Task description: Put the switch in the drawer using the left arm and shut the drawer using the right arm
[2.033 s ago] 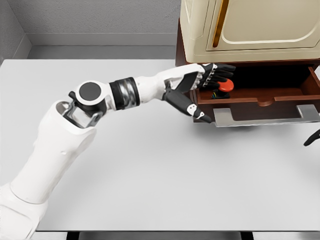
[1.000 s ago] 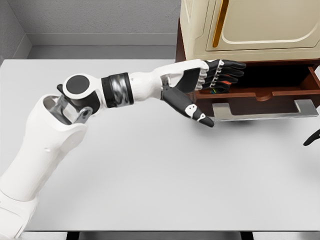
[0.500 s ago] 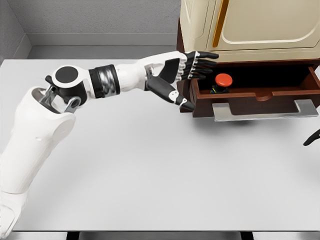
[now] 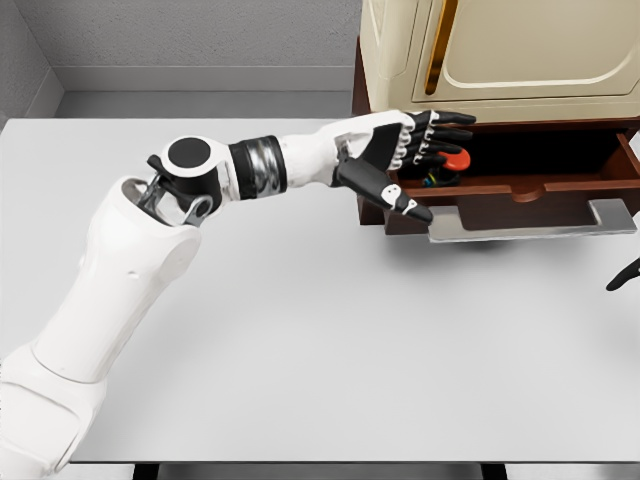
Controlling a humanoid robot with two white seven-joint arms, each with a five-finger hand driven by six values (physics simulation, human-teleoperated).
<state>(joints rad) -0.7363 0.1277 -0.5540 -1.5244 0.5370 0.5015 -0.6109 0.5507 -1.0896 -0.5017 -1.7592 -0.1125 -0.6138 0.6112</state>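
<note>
The switch [image 4: 452,160] shows a round red cap over a small dark base with specks of colour, and most of it is hidden behind the dark fingertips of the left hand [image 4: 405,150]. It sits inside the drawer [image 4: 520,190], towards the drawer's left end, behind the front wall. The drawer is dark reddish-brown wood, pulled out from under a cream cabinet [image 4: 500,50], with a flat grey handle [image 4: 530,225] running along its front. Nothing else can be made out in it; its back is in shadow.

The left hand reaches over the drawer's left corner with its fingers [image 4: 440,135] stretched out and spread apart, gripping nothing, and its thumb pointing down across the drawer front. The arm stretches over the pale worktop [image 4: 300,350]. Only a dark tip of the right hand [image 4: 626,275] shows at the right edge, and I cannot tell how its fingers stand.
</note>
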